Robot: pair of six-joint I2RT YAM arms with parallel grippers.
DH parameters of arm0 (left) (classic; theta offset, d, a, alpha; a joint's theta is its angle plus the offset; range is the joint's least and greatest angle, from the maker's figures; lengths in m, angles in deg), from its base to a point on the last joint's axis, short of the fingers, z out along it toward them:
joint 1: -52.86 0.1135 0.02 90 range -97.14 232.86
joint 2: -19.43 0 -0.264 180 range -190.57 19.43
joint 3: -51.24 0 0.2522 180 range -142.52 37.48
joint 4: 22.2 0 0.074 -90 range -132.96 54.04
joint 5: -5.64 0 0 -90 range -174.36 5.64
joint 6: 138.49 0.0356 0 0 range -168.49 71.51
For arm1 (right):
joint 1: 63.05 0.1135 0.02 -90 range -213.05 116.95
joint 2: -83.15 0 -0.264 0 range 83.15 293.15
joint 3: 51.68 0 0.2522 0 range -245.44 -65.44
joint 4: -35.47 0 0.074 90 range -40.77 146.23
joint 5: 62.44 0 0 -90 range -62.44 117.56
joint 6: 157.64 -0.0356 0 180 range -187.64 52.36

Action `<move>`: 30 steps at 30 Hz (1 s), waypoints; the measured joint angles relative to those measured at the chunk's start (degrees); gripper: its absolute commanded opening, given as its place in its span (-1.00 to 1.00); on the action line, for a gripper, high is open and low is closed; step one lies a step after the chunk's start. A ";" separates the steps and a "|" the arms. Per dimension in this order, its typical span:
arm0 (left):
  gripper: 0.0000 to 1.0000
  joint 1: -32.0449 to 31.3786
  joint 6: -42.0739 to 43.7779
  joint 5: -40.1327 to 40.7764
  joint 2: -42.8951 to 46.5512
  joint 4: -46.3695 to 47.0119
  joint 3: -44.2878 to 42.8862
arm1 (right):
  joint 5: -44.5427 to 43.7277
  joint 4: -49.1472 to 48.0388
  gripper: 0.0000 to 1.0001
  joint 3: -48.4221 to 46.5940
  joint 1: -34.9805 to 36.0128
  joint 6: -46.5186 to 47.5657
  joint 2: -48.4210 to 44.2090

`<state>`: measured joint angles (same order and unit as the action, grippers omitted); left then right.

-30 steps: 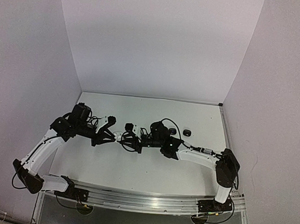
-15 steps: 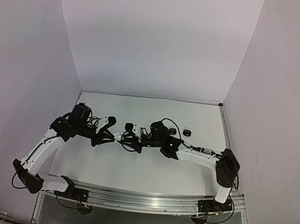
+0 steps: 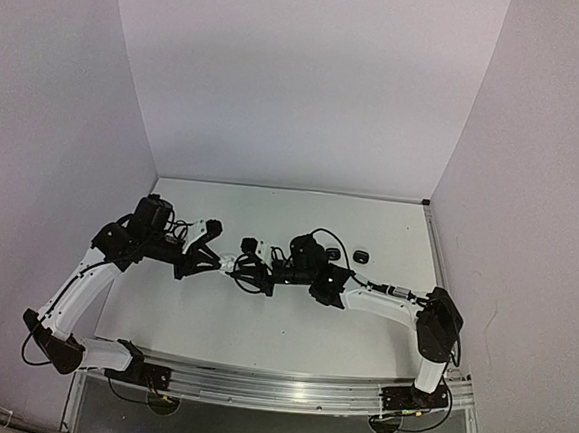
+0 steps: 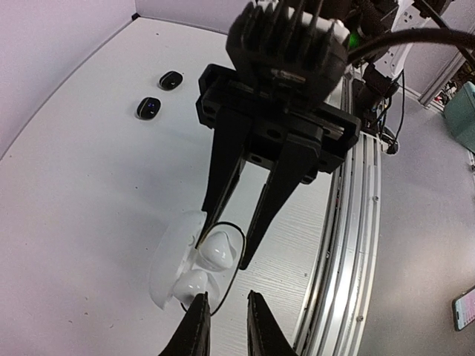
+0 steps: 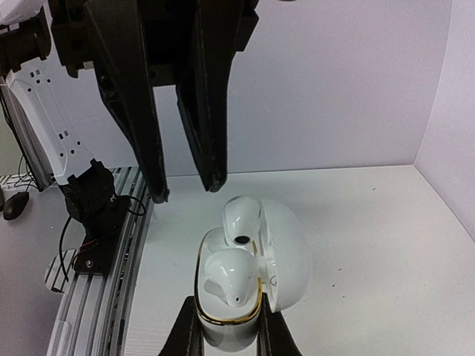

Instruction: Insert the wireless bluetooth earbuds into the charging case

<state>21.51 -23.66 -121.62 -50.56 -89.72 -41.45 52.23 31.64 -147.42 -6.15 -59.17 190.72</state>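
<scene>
Mid-table: right gripper [image 5: 226, 330] clamped on open white charging case [image 5: 252, 285], earbuds [image 5: 226, 276] seated; left gripper [image 4: 225, 326] fingers narrow, holding nothing.

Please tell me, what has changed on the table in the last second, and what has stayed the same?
The left pincer drew back slightly toward the left, away from the open white rounded charging case; nothing was taken or released. The right pincer stays clamped on that case, and the two small black rounded items on the white table have not moved.

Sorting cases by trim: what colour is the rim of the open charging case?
Gold, on the white charging case; clearest in the right wrist view.
</scene>
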 measured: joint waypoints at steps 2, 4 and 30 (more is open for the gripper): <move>-0.64 0.00 -0.32 0.00 0.03 1.72 0.35 | 0.01 0.00 -1.00 0.00 0.00 0.00 0.00; -0.64 0.00 -0.62 0.04 0.04 2.90 0.90 | 0.03 0.00 -1.00 0.00 0.00 0.00 0.00; -0.88 -0.11 -0.37 3.91 0.38 4.78 3.91 | 0.42 1.26 -1.00 0.00 0.00 0.02 0.11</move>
<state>21.40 -24.03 -117.71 -50.18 -84.94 -37.53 52.66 32.90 -147.42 -6.15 -59.15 190.83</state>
